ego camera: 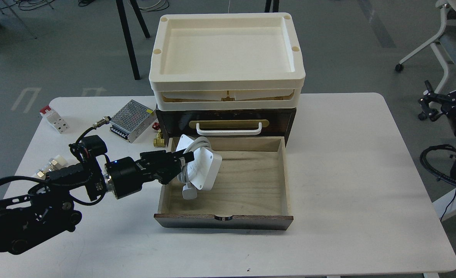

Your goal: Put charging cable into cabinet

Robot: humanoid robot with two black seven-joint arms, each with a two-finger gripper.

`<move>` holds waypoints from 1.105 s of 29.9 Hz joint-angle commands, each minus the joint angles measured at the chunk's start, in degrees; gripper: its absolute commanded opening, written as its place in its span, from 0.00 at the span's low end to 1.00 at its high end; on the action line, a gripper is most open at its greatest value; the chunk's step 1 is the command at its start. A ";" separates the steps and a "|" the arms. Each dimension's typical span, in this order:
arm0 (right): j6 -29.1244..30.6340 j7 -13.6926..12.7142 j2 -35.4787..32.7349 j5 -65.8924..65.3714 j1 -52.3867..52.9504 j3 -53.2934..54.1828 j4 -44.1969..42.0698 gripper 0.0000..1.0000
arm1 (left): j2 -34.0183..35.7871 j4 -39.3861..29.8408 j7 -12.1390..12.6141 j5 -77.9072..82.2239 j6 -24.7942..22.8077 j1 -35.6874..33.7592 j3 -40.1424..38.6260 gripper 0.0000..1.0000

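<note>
Left gripper (187, 159) was clamped on the charging cable (203, 168), pad tilted over the left part of the cabinet (228, 116) drawer (251, 181), probably not resting on its floor yet. Drawer stood open. Left: release, retract. Right gripper (428, 101) idle at the edge; fingers unreadable.

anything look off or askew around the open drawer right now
Only the flat white charging cable pad: it hangs tilted on edge over the left side of the dark brown wooden cabinet's open pale-wood drawer, gripped by the black left gripper, its small round puck dangling on the cord. Nothing looks spilled or damaged.
</note>
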 commanded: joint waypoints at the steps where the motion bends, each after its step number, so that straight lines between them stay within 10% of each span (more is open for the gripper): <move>1: 0.00 0.00 -0.03 -0.05 0.01 -0.01 0.00 1.00 | -0.53 1.30 0.00 0.18 -0.17 0.64 0.96 0.04; 6: 0.00 0.00 -0.03 -0.05 0.01 -0.01 0.00 1.00 | -0.44 1.31 0.00 0.09 -0.09 0.73 2.38 0.21; 10: 0.00 0.00 -0.03 0.04 0.01 -0.09 0.00 1.00 | -0.79 1.31 0.00 -1.22 -0.35 0.82 1.41 0.91; 20: 0.00 0.00 0.58 -0.05 0.89 -0.01 0.17 1.00 | 8.49 1.39 0.00 -20.03 -1.66 0.03 -1.23 0.99; 25: 0.00 -0.09 0.49 -0.13 2.56 0.26 0.09 1.00 | 18.44 3.32 0.00 -29.67 -12.72 0.73 -1.14 0.99; 33: 0.00 -0.09 4.44 -3.21 8.01 -0.62 0.35 1.00 | 14.52 17.46 0.00 -76.15 -33.53 -4.17 -14.13 0.99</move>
